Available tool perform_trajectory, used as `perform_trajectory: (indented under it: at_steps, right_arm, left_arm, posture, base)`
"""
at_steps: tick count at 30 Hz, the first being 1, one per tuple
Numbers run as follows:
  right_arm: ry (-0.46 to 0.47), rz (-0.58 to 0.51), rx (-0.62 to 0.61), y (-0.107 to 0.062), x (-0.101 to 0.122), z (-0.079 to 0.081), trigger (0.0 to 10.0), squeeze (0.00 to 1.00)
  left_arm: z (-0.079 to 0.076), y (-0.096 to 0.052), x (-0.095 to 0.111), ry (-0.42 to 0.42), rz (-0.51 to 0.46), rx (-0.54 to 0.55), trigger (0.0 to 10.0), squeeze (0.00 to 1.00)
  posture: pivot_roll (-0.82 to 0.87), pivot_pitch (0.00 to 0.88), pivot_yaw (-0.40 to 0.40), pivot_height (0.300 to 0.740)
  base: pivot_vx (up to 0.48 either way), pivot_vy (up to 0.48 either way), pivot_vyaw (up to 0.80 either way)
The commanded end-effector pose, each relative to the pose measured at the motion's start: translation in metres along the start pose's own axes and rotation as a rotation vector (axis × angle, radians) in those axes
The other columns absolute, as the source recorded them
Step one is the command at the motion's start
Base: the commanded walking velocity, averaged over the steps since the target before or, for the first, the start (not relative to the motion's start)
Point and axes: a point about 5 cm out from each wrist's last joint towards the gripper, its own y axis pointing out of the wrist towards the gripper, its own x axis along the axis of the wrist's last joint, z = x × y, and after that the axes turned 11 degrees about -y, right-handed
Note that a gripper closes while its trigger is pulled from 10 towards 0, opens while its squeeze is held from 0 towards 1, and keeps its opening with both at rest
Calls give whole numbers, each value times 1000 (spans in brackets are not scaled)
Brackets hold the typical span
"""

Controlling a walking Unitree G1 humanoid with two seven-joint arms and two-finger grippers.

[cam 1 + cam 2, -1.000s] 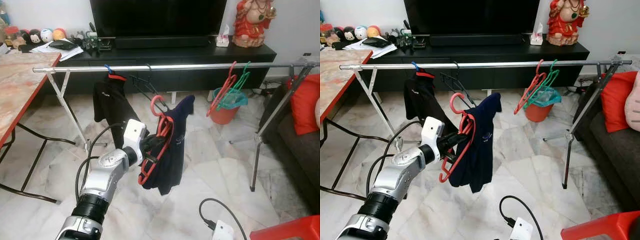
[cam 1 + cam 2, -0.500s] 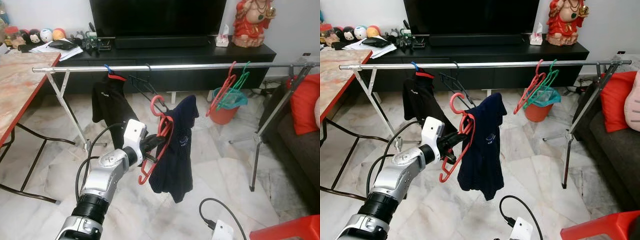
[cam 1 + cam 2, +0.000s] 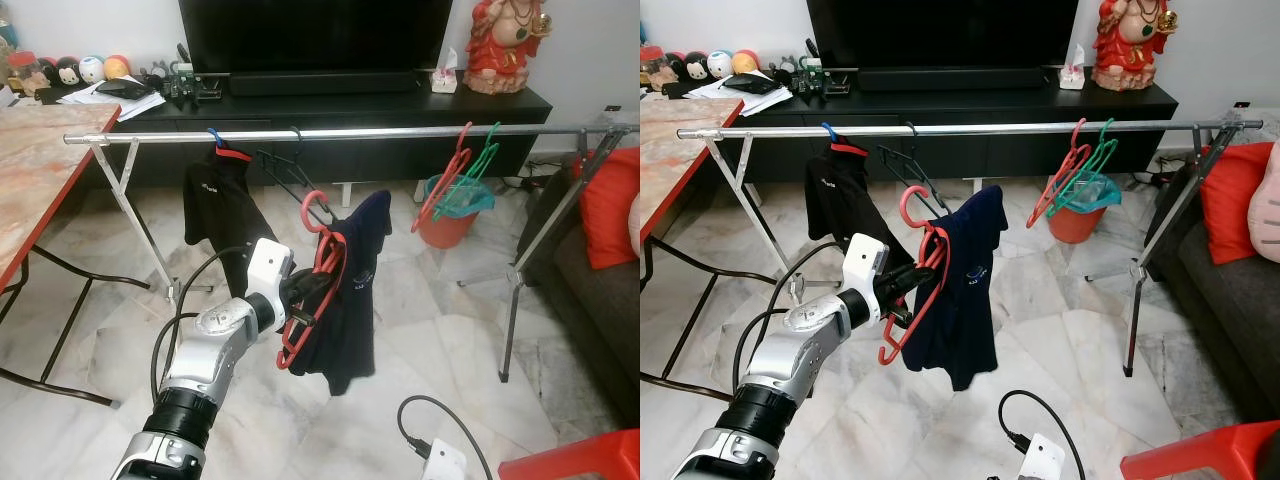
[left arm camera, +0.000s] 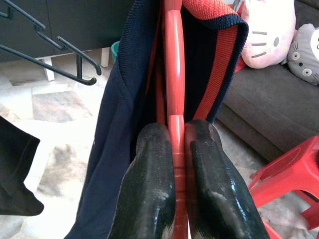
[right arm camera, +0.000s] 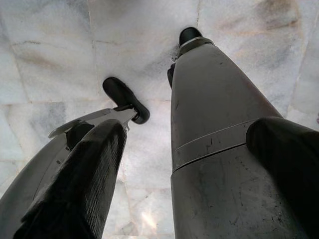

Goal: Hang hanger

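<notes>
We see a long shiny metal rail [image 3: 350,132] w/ a black garment [image 3: 215,205], thin black hanger [image 3: 290,175], red and green hangers [image 3: 455,175] on it. Below and in front, our left hand [image 3: 308,295] is clamped on a red plastic hanger [image 3: 322,265] carrying a navy shirt [image 3: 350,290]. Right hand [image 5: 184,189]: fingers apart over marble floor [image 5: 60,55].
</notes>
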Motion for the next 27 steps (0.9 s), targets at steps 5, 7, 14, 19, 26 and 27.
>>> perform_trajectory:
  at_steps: [5, 7, 14, 19, 26, 27]
  right_arm:
    - [-41, -692, 671, -197, 99, 159, 10000, 1000]
    - [-41, -692, 671, -197, 99, 159, 10000, 1000]
    - [-41, -692, 671, -197, 99, 159, 10000, 1000]
    - [-41, -692, 671, -197, 99, 159, 10000, 1000]
    - [-41, -692, 671, -197, 99, 159, 10000, 1000]
    - [-41, -692, 671, -197, 99, 159, 10000, 1000]
  left_arm:
    - [-3, 1, 11, 11, -49, -22, 10000, 0]
    - [-3, 1, 11, 11, -49, -22, 10000, 0]
    - [-3, 1, 11, 11, -49, -22, 10000, 0]
    - [-3, 1, 11, 11, -49, -22, 10000, 0]
    - [-3, 1, 11, 11, -49, -22, 10000, 0]
    - [-3, 1, 11, 11, -49, -22, 10000, 0]
  posture:
    - [-73, 0, 0, 740]
    - [-73, 0, 0, 740]
    - [-73, 0, 0, 740]
    - [-73, 0, 0, 740]
    - [-73, 0, 0, 740]
    - [-73, 0, 0, 740]
  base:
    - [0, 0, 0]
    - [0, 0, 0]
    - [0, 0, 0]
    - [0, 0, 0]
    - [0, 0, 0]
    - [0, 0, 0]
